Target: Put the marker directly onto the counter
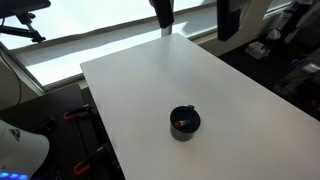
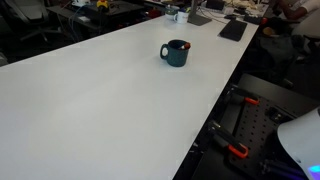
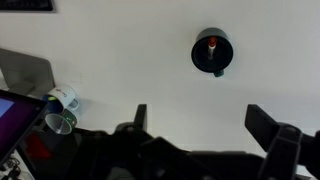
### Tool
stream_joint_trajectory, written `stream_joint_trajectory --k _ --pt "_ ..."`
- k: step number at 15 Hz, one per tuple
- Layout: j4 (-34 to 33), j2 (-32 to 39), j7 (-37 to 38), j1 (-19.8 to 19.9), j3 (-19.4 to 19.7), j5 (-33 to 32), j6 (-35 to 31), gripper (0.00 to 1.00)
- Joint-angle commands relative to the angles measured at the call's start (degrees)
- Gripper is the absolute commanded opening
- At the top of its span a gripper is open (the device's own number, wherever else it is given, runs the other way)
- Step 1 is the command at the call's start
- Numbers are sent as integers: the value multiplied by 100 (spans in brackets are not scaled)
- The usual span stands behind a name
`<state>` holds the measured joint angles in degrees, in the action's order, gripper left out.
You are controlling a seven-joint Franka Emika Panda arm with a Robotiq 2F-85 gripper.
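1. The gripper point(image 3: 198, 116) hangs above the counter point(image 3: 120, 60), jaws spread wide and holding nothing.
2. The marker point(image 3: 212, 44) stands inside the dark green-teal cup point(image 3: 214, 60), which rests on the plain white counter.
3. Cluttered desks point(image 2: 215, 14) lie beyond the counter's edge.

bright even light; counter point(image 1: 200, 80) glares white; pics low-res, soft.

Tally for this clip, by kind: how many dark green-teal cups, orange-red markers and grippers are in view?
Dark green-teal cup: 1
Orange-red marker: 1, inside the cup
Gripper: 1, open
Total: 3
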<state>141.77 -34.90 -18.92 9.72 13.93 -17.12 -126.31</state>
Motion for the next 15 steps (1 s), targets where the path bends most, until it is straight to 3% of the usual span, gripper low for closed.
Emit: stream_joint_trajectory --k 1,9,15 --pt "-15 4 -15 21 -22 21 18 100" --pt "-156 281 -92 -66 38 168 48 100" --pt "-567 1170 -519 -393 226 902 220 100"
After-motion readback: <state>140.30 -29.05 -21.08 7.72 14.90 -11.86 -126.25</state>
